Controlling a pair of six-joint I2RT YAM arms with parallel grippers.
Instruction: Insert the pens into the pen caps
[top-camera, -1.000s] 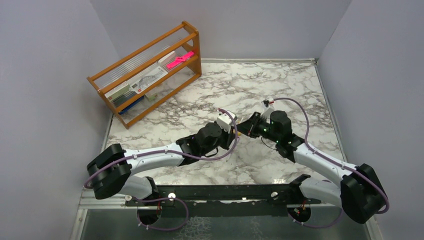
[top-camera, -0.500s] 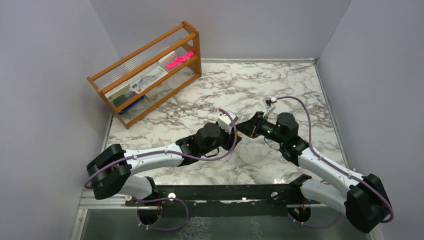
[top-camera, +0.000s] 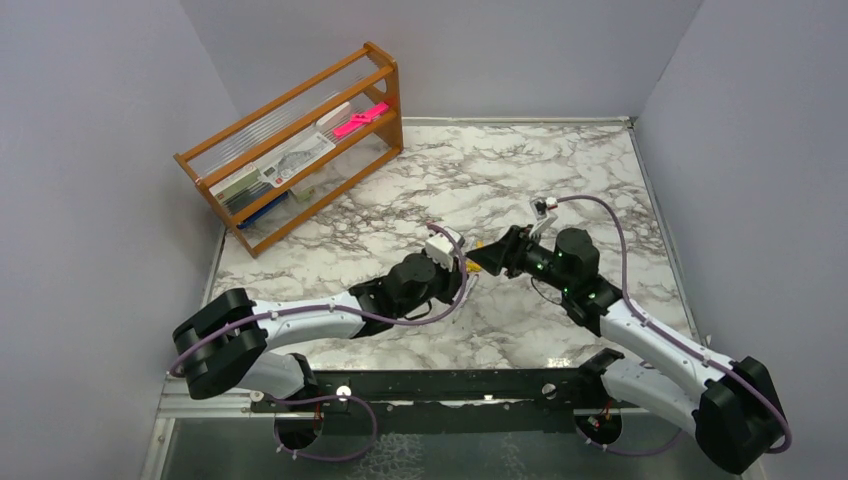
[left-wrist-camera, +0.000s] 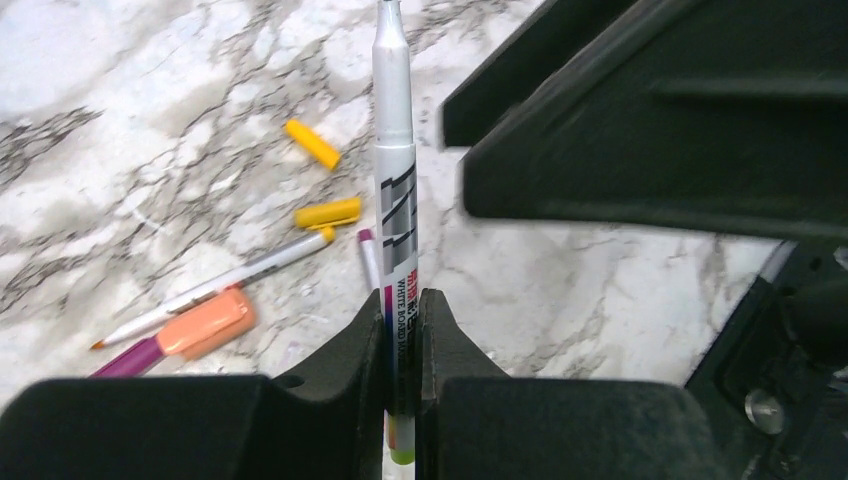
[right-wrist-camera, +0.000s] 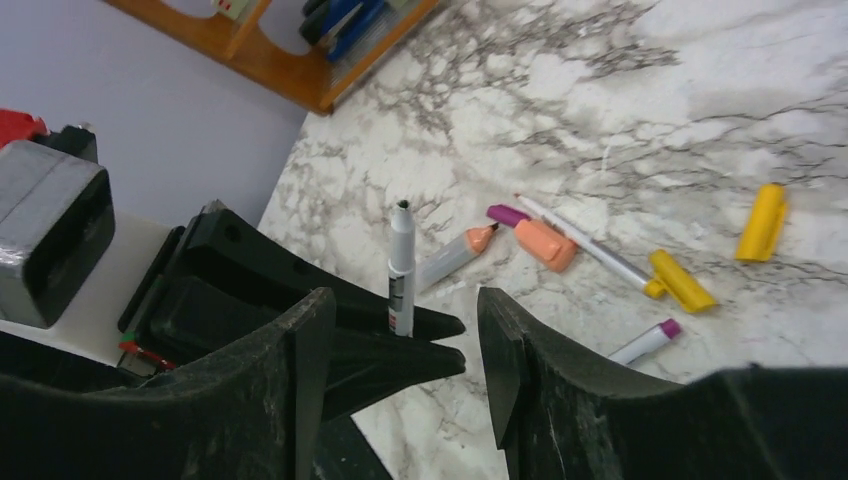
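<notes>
**Left claw clamps a pen; right claw stands apart facing it**

The left gripper (left-wrist-camera: 402, 330) is closed tight on the white-barrelled pen (left-wrist-camera: 395, 150). It grips the pen low on its printed barrel, just above the green end. The bare dark tip points away from the claw and carries no cap. The right gripper (right-wrist-camera: 405, 300) faces it with its fingers (right-wrist-camera: 300, 350) spread wide and nothing between them. In the right wrist view the held pen shows in the gap, clear of both fingers.

Seen from above, the two claws meet tip to tip over the middle of the marble surface (top-camera: 560, 170). Below them lies the loose clutter:
- two yellow caps (left-wrist-camera: 312, 144), close to each other;
- a slim white pen (left-wrist-camera: 215, 287) whose end touches the second yellow cap (left-wrist-camera: 328, 212);
- an orange-pink cap (left-wrist-camera: 205, 323) on a purple-ended pen (right-wrist-camera: 508, 215);
- an orange-tipped pen (right-wrist-camera: 455, 255);
- a short purple-tipped pen (right-wrist-camera: 645, 342).

A wooden rack (top-camera: 300, 140) stands at the far left corner, holding a bright pink item (top-camera: 360, 119).
</notes>
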